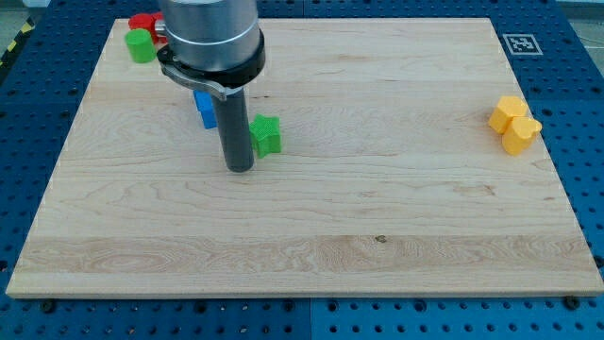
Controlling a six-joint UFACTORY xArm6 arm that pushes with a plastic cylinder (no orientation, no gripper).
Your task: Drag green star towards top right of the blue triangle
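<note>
The green star (266, 134) lies on the wooden board (377, 208) left of centre. My tip (240, 168) rests on the board just left of and slightly below the star, close to it or touching it. A blue block (205, 108), its shape partly hidden behind my rod, sits to the upper left of the star, close beside the rod.
A green block (141, 45) and a red block (144, 24) sit together at the board's top left corner. Two yellow blocks (513, 125) touch each other near the right edge. A printed marker tag (521, 43) is at the top right corner.
</note>
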